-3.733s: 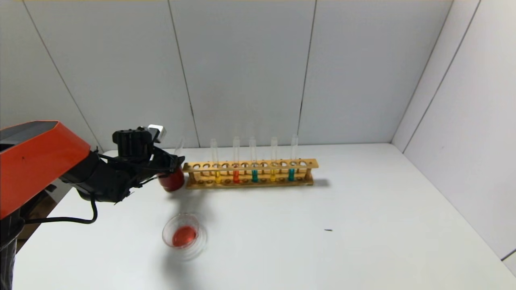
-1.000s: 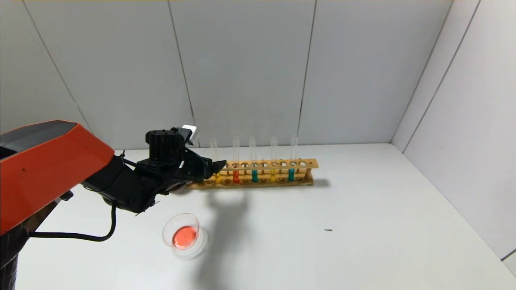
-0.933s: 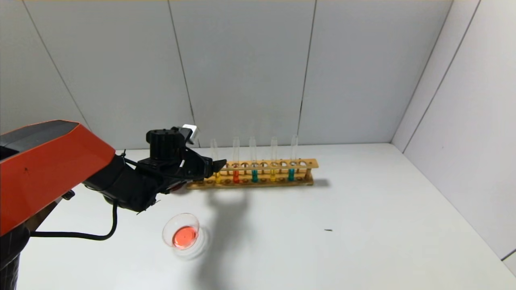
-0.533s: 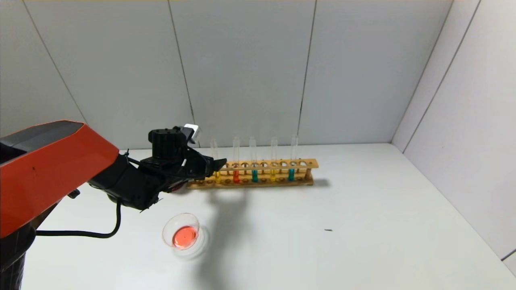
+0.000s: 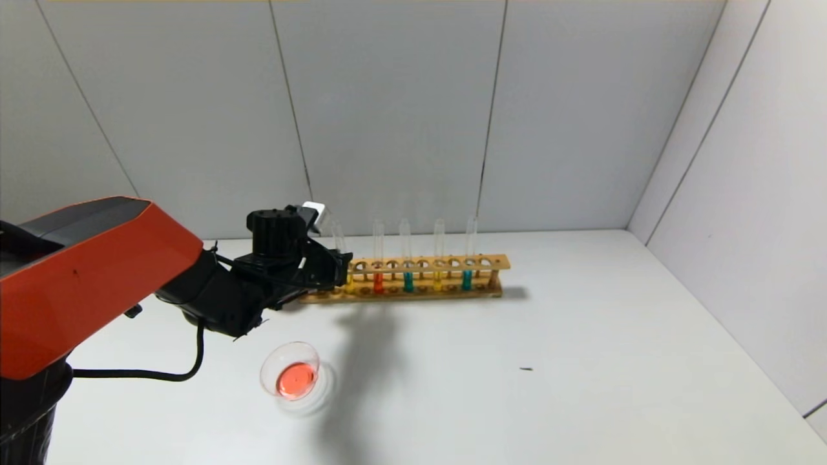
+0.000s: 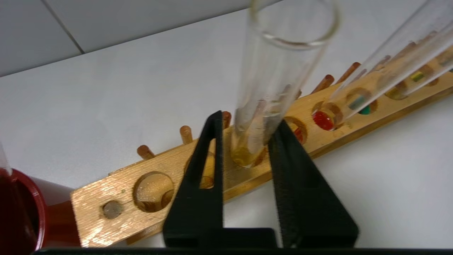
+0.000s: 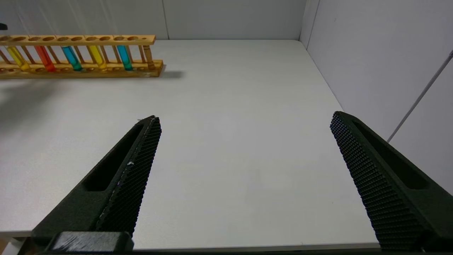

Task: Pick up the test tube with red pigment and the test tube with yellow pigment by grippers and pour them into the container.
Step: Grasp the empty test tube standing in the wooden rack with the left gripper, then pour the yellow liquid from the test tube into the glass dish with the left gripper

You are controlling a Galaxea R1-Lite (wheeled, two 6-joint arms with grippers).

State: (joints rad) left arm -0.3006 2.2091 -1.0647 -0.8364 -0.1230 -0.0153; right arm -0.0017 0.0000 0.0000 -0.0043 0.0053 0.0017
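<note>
No readable writing or labels anywhere. The left gripper (image 6: 244, 129) is clamping its jaws on the test tube with yellow pigment (image 6: 269, 88), tilted, its tip sitting in the wooden rack (image 6: 148, 184). The test tube with red pigment (image 5: 378, 258) is standing two slots beyond the jaws. Only the head view is showing the container (image 5: 290, 374), holding red liquid, well below the jaws. The right wrist view alone is showing the right gripper (image 7: 244, 122), jaws wide apart, hovering over bare table (image 7: 230, 106).

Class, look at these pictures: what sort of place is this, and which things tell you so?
Probably a lab-style test bench: a wooden test tube rack of coloured liquids, a glass dish of red liquid, on a plain white table walled by grey panels.
</note>
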